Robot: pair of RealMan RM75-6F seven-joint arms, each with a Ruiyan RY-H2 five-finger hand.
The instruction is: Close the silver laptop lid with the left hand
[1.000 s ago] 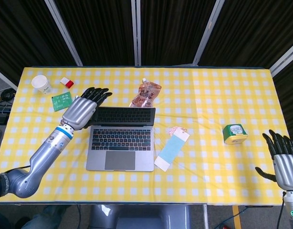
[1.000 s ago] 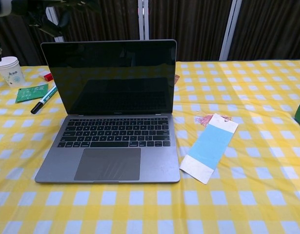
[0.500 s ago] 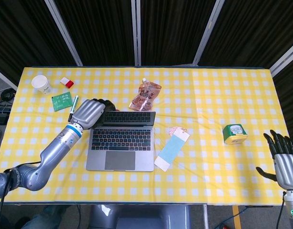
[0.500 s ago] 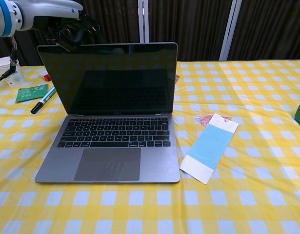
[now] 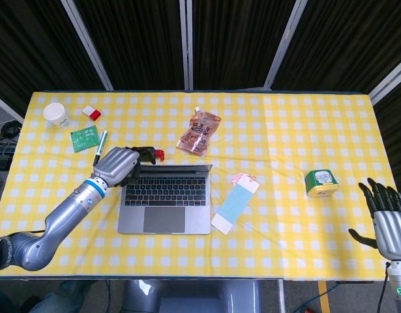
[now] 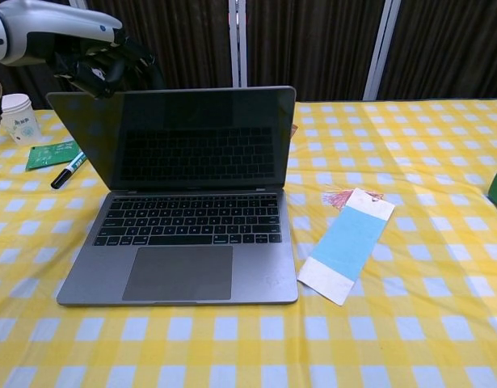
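The silver laptop (image 5: 164, 202) sits open at the table's left centre, its lid (image 6: 191, 137) tilted forward over the keyboard (image 6: 191, 220). My left hand (image 5: 118, 166) is at the lid's top left corner, its dark fingers (image 6: 111, 69) curled over the top edge. In the chest view the left hand (image 6: 78, 48) shows above that corner. My right hand (image 5: 389, 222) hovers off the table's front right corner with fingers spread and nothing in it.
A blue paper strip (image 5: 234, 203) lies just right of the laptop. A snack pouch (image 5: 199, 130) lies behind it. A marker (image 5: 100, 147), green card (image 5: 85, 138), paper cup (image 5: 57, 115) and red-white eraser (image 5: 91, 112) are at the far left. A green box (image 5: 321, 182) stands right.
My left hand came from behind the lid onto its top left corner and drew it forward. The lid now leans further over the keyboard. The right hand stayed put.
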